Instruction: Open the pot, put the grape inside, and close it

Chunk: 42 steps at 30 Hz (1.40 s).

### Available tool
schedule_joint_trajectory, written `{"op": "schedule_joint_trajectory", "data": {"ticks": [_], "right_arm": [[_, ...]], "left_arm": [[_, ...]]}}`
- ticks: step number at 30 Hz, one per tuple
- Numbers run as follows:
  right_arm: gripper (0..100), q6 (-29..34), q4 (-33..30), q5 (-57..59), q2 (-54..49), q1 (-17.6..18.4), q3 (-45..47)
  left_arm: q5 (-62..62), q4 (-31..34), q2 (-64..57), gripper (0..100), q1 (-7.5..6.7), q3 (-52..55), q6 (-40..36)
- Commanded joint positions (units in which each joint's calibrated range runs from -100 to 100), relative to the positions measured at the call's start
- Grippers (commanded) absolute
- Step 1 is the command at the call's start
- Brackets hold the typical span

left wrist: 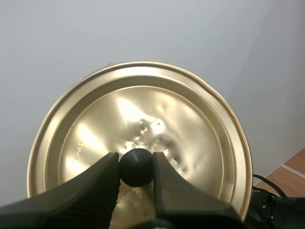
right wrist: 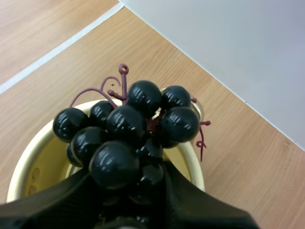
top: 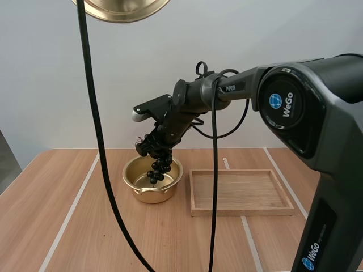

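A gold pot (top: 152,182) stands open on the wooden table, left of the tray. My right gripper (top: 157,148) hangs just above it, shut on a bunch of dark grapes (top: 159,168) that dangles into the pot's mouth. From the right wrist view the grapes (right wrist: 128,131) sit pinched between the fingers over the pot's rim (right wrist: 28,152). The gold lid (top: 121,8) is held high up at the upper edge of the high view. My left gripper (left wrist: 137,168) is shut on the lid's black knob (left wrist: 136,167), with the lid (left wrist: 190,143) facing the camera.
A shallow wooden tray (top: 241,191) lies right of the pot. White tape lines (top: 74,209) run across the table.
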Motion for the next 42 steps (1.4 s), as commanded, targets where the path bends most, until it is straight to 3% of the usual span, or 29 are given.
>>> {"op": "schedule_joint_trajectory", "data": {"ticks": [1,13,42], "right_arm": [[0,-0.48,0.19,-0.26,0.42,0.03,-0.44],[0,-0.48,0.19,1.50,3.59,2.05,-0.44],[0,-0.26,-2.83,10.91,7.55,2.05,-0.44]], "left_arm": [[-1.23,-1.53,-0.42,0,-0.27,-0.83,-0.59],[-1.23,-1.53,-0.42,0,-0.27,-0.83,-0.59],[-1.26,-1.29,-0.42,0,-0.27,-0.83,-0.59]]}}
